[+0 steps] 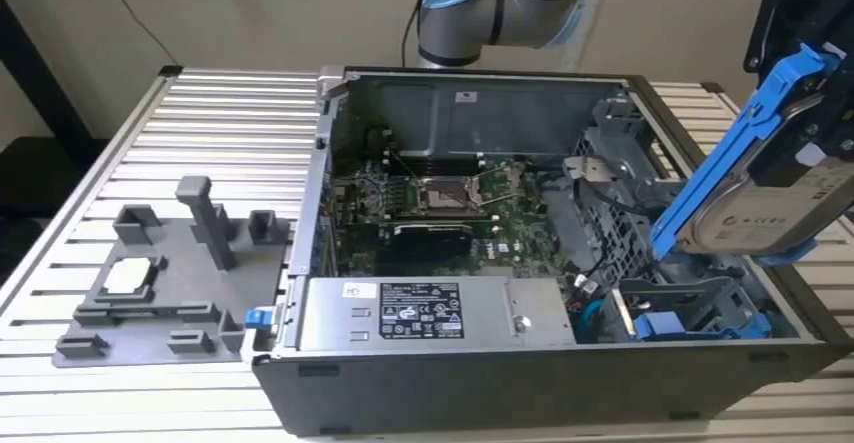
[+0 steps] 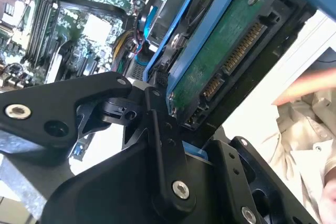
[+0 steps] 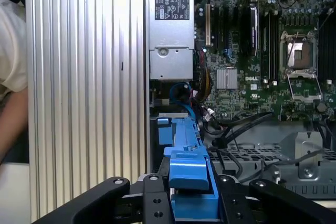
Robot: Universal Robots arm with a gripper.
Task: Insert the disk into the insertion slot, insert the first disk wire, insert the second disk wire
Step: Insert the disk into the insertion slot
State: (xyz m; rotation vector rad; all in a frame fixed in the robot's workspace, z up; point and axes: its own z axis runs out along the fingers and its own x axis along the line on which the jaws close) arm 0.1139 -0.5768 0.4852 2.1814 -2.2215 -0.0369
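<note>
Blue-framed, the disk (image 1: pixel 771 208) hangs clamped in the claw (image 3: pixel 190 199), its long axis steeply tilted, just above the drive bay (image 1: pixel 683 301) at the exterior view's near right.

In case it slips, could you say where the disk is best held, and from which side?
Likely the raised end of the disk, on its blue frame, jaws across the flat faces, coming from above as the gripper does; this leaves the lower end free.
</note>
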